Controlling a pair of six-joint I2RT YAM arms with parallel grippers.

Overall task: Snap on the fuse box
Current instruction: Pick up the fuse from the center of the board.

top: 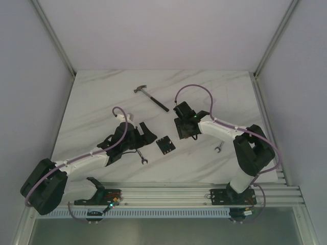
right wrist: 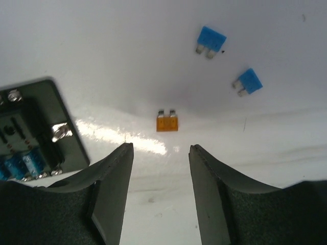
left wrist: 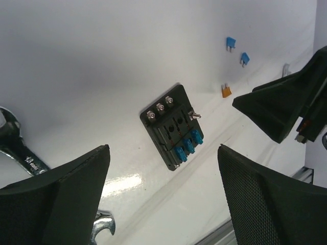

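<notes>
The fuse box (top: 165, 145) is a small black square block lying flat on the marble table between my two grippers. In the left wrist view the fuse box (left wrist: 172, 127) shows three screws at one end and three blue fuses seated at the other. My left gripper (left wrist: 163, 153) hovers just left of it, jaws wide open and empty, also seen from above (top: 148, 131). My right gripper (right wrist: 161, 148) is open with nothing between its fingers, just right of the fuse box (right wrist: 36, 127) and above an orange fuse (right wrist: 167, 121). From above, the right gripper (top: 185, 133) points toward the box.
Two loose blue fuses (right wrist: 211, 40) (right wrist: 248, 81) lie beyond the orange one. A hammer (top: 151, 97) lies at the back. A wrench (top: 142, 158) sits under the left arm and a smaller wrench (top: 218, 148) beside the right arm. An aluminium rail (top: 168, 196) runs along the near edge.
</notes>
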